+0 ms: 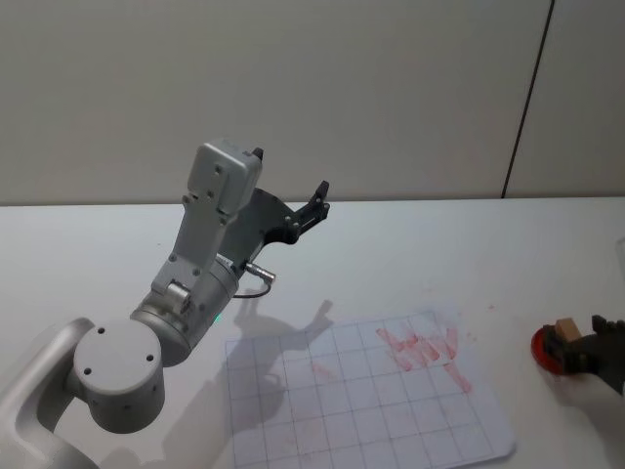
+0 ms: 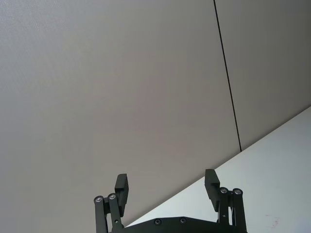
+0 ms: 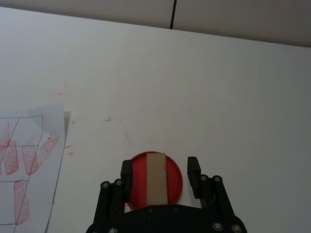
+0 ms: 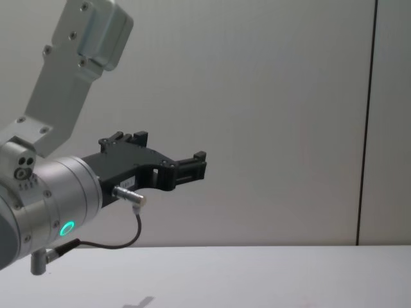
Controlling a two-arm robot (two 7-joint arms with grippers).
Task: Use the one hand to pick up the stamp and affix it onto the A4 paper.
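Now, from the head view, the right gripper (image 1: 584,354) sits at the 3 o'clock edge of the table (image 1: 410,244), its fingers reaching around the stamp (image 1: 559,337), a tan wooden block standing on a round red ink pad (image 1: 543,350). The A4 paper (image 1: 361,401), gridded and already bearing red prints, lies toward 6 o'clock, near the pad but apart from it. The left gripper (image 1: 290,200) is parked high at about 11 o'clock, off the table.

Its own wrist view shows the left gripper (image 2: 166,188) with fingers spread wide and holding nothing, pointed at the wall.

Next, the right wrist view shows the right gripper (image 3: 160,174) with fingers set well apart either side of the stamp (image 3: 156,177); they do not press on it.

Seen from the chest, the left gripper (image 4: 183,168) hangs in the air.

I judge the stamp light, rigid and not fragile, best gripped on its 2 long flat sides, well clear of the inked face.
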